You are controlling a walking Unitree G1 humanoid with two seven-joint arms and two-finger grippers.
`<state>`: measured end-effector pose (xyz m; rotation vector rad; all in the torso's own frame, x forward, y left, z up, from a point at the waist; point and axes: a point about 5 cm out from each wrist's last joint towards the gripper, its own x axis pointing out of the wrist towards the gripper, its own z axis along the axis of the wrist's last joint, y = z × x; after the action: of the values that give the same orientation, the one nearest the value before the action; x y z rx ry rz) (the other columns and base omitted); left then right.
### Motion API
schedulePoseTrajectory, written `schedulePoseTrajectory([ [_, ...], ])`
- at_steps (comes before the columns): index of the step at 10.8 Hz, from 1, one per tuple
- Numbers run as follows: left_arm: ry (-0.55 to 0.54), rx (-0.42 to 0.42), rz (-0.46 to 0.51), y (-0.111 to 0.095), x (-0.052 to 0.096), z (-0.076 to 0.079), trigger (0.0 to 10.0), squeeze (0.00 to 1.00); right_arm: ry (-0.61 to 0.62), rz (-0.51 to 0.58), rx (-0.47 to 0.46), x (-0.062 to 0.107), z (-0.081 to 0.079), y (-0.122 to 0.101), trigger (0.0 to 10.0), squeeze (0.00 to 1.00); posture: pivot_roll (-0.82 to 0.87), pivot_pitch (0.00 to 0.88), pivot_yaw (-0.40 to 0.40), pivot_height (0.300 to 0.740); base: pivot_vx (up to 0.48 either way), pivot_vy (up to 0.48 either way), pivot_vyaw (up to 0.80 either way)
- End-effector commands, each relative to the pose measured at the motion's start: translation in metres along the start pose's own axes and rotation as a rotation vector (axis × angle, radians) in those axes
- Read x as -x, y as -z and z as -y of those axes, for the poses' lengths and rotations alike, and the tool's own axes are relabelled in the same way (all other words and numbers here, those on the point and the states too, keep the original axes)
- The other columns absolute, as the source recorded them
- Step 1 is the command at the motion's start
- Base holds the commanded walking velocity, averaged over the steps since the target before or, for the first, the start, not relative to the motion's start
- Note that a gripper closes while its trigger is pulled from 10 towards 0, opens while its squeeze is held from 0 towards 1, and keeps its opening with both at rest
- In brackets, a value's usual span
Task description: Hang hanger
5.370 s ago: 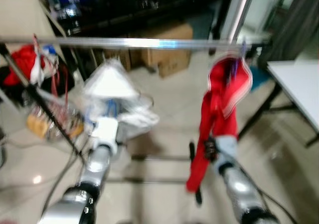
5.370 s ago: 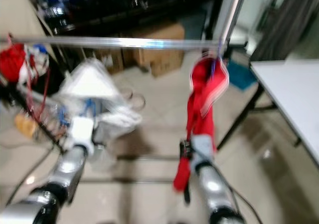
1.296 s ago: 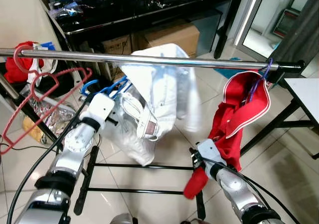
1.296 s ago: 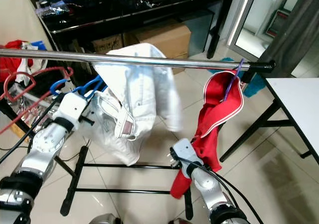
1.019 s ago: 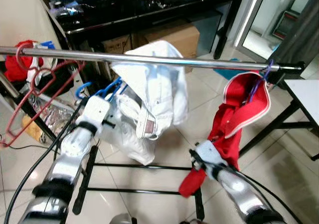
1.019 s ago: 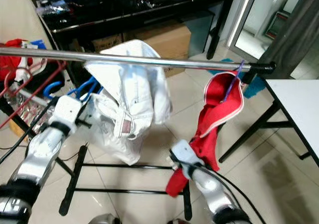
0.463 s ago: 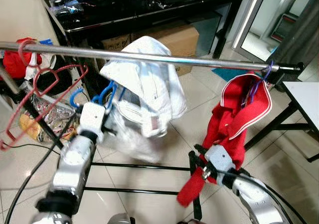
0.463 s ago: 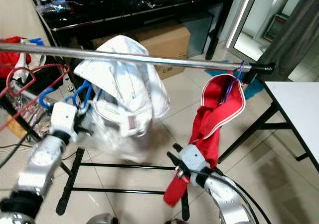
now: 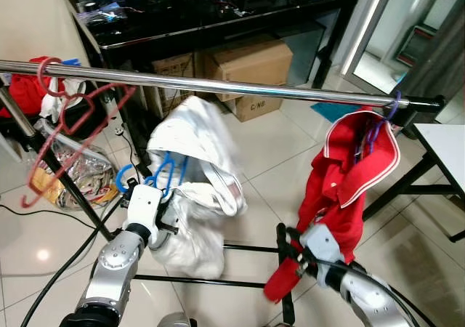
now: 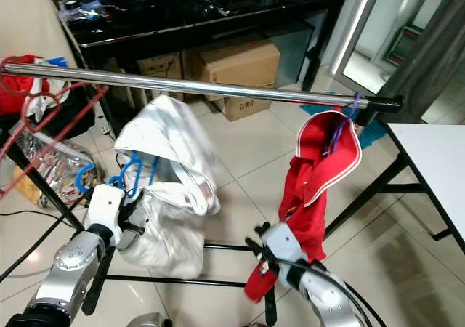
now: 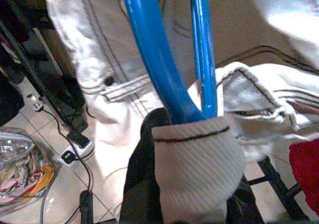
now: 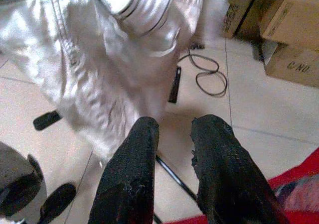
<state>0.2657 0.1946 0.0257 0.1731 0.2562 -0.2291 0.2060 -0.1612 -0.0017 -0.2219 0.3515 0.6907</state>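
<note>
Up close, left pincer (image 11: 192, 134) gripping blue hanger (image 11: 154, 55), white jacket (image 9: 196, 189) below rail (image 9: 218, 86)

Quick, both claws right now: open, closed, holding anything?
Left claw: shut on the blue plastic hanger carrying the white denim jacket.
Right claw: slightly open, holding nothing, low beside the red garment.
</note>
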Motion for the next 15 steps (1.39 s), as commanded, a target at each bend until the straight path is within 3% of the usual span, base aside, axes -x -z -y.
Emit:
schedulePoseTrajectory([
  [1, 0.006, -0.016, 0.053, -0.009, -0.004, 0.001, 10.0, 0.0, -0.004, -0.044, -0.033, 0.008, 0.003, 0.011, 10.0, 0.0, 0.11, 0.005, -0.027, 0.74, 0.0, 0.0, 0.0],
  [3, 0.02, -0.021, 0.047, -0.007, -0.005, 0.005, 10.0, 0.0, -0.095, -0.086, -0.098, 0.016, -0.005, 0.022, 10.0, 0.0, 0.11, 0.005, -0.025, 0.74, 0.0, 0.0, 0.0],
  [4, 0.024, -0.021, 0.05, -0.007, -0.005, 0.007, 10.0, 0.0, -0.116, -0.103, -0.106, 0.02, -0.006, 0.027, 4.4, 0.0, 0.11, 0.005, -0.025, 0.74, 0.0, 0.0, 0.0],
  [5, 0.027, -0.021, 0.053, -0.007, -0.005, 0.008, 10.0, 0.0, -0.13, -0.11, -0.111, 0.026, -0.006, 0.032, 0.0, 0.0, 0.11, 0.007, -0.026, 0.74, 0.0, 0.0, 0.0],
  [7, 0.031, -0.018, 0.054, -0.006, -0.006, 0.011, 10.0, 0.0, -0.167, -0.111, -0.136, 0.034, -0.007, 0.031, 0.0, 0.0, 0.11, 0.01, -0.027, 0.74, 0.0, 0.0, 0.0],
  [8, 0.031, -0.01, 0.047, -0.003, -0.006, 0.014, 10.0, 0.0, -0.136, -0.142, -0.113, 0.037, -0.003, 0.034, 9.8, 0.0, 0.11, 0.012, -0.031, 0.74, 0.0, 0.0, 0.0],
  [10, 0.015, 0.03, 0.019, 0.007, -0.004, 0.018, 10.0, 0.0, -0.009, -0.181, -0.117, 0.035, 0.009, 0.042, 10.0, 0.0, 0.12, 0.017, -0.034, 0.74, 0.0, 0.0, 0.0],
  [15, 0.015, 0.01, 0.033, 0.007, -0.002, 0.021, 10.0, 0.0, -0.022, -0.146, -0.076, 0.029, 0.003, 0.036, 10.0, 0.0, 0.14, 0.035, -0.045, 0.74, 0.0, 0.0, 0.0],
])
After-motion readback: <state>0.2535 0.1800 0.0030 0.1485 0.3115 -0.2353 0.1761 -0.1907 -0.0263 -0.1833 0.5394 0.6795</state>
